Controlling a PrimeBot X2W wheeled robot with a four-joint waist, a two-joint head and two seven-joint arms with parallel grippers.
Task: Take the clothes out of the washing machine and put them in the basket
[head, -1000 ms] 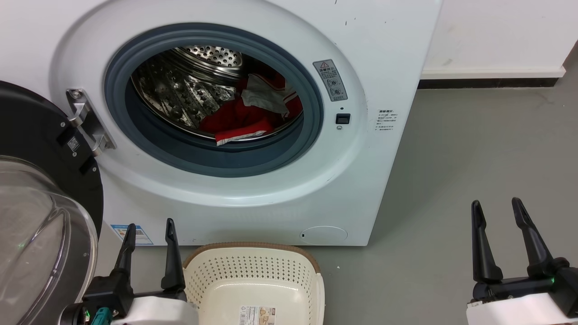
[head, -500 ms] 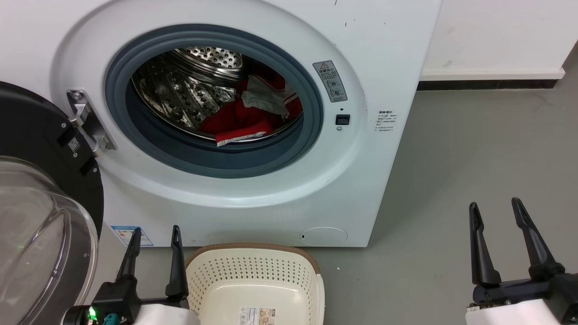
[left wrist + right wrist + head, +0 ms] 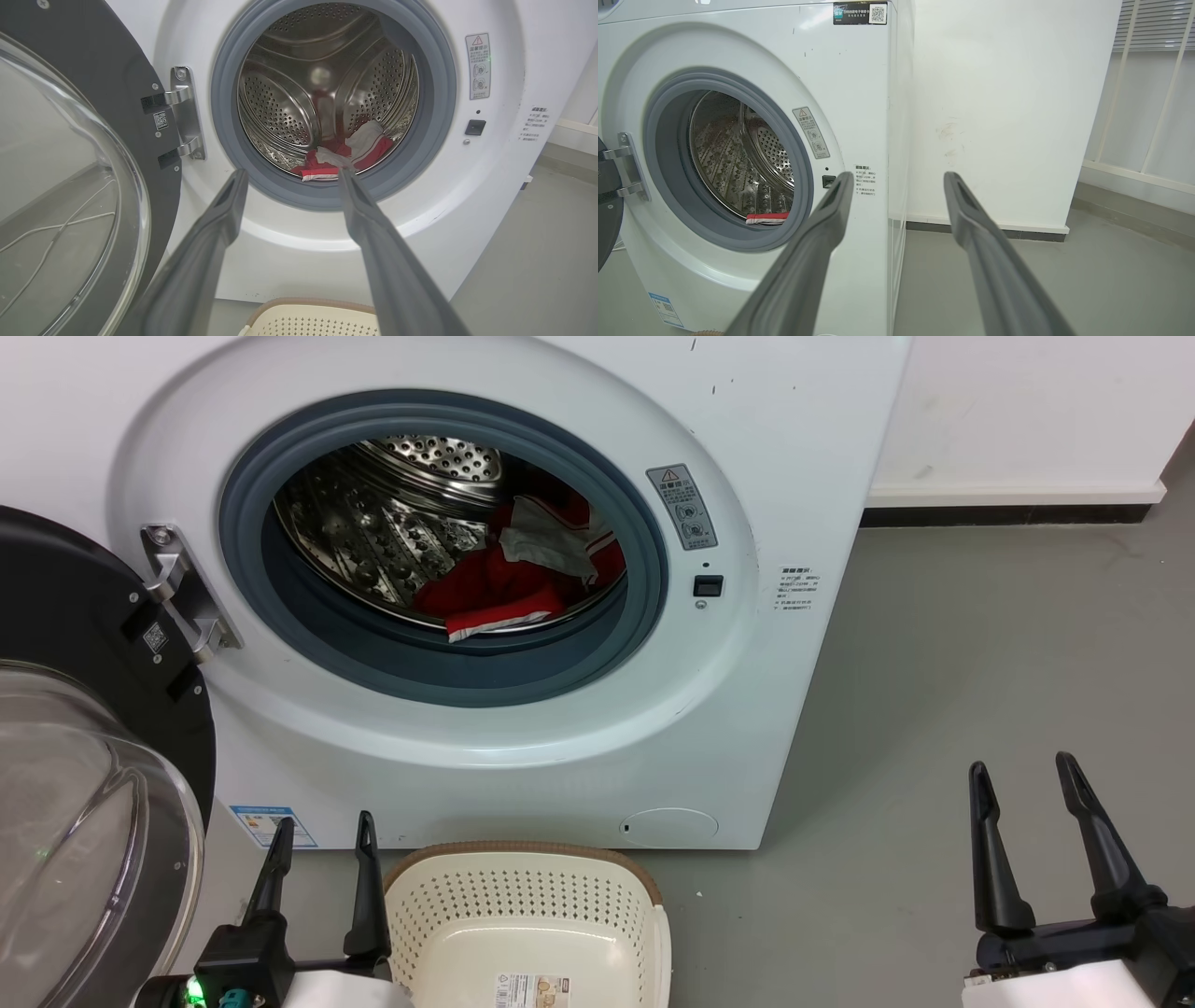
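Both empty and spread: left hand [image 3: 325, 819] beside the basket [image 3: 523, 847] rim; right hand [image 3: 1020, 763] over open floor [image 3: 980, 644].

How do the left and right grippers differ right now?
The left gripper sits beside the basket, before the washing machine; the right gripper hangs over floor to the machine's right. The left gripper aims at the clothes in the drum; the right gripper aims at the machine's right edge. Both are open, empty.

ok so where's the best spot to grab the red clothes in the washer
Likely the striped hem at the front of the red clothes: it lies bunched nearest the grey seal. Come straight in through the open front with the open left tool, which points at it.
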